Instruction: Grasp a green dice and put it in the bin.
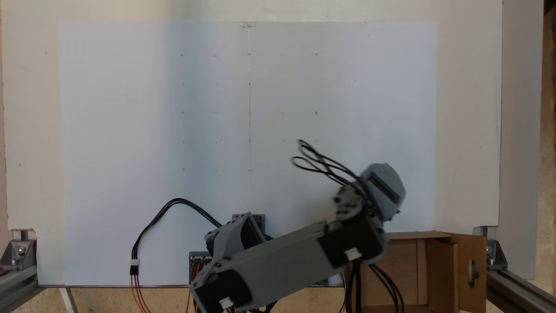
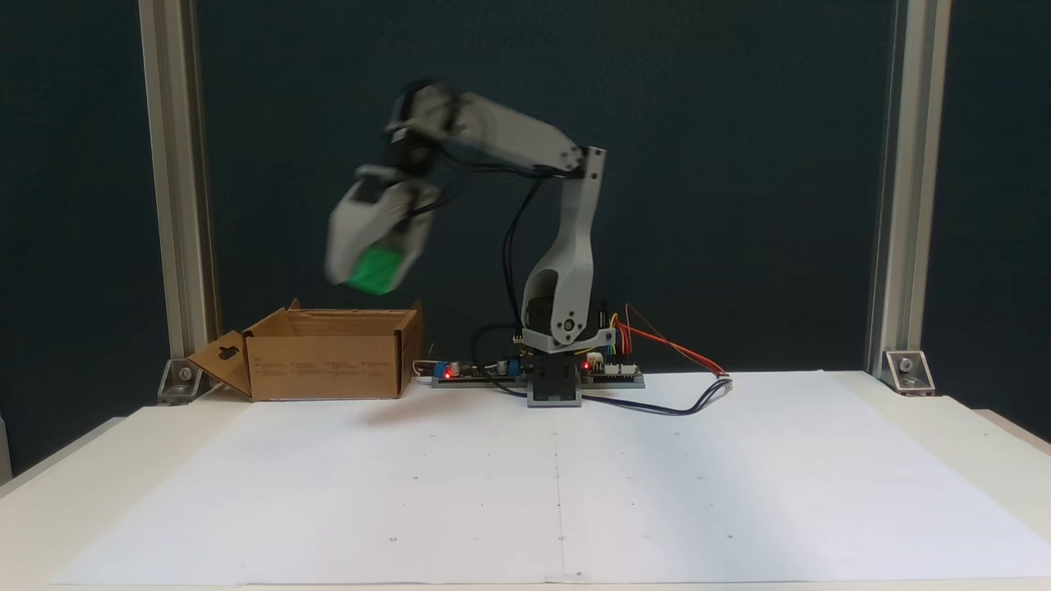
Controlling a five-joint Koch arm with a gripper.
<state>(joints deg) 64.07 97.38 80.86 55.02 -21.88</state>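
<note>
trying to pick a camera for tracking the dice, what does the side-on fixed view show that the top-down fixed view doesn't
Side-on fixed view alone: the green dice, blurred, at the tip of the gripper and held up in the air, above the bin and higher than its opening; also the red lights on the base boards.

Top-down fixed view alone: the bin's inside floor.

Both: the grey arm, the cardboard bin with its slotted flap, the white sheet and the black cables.
</note>
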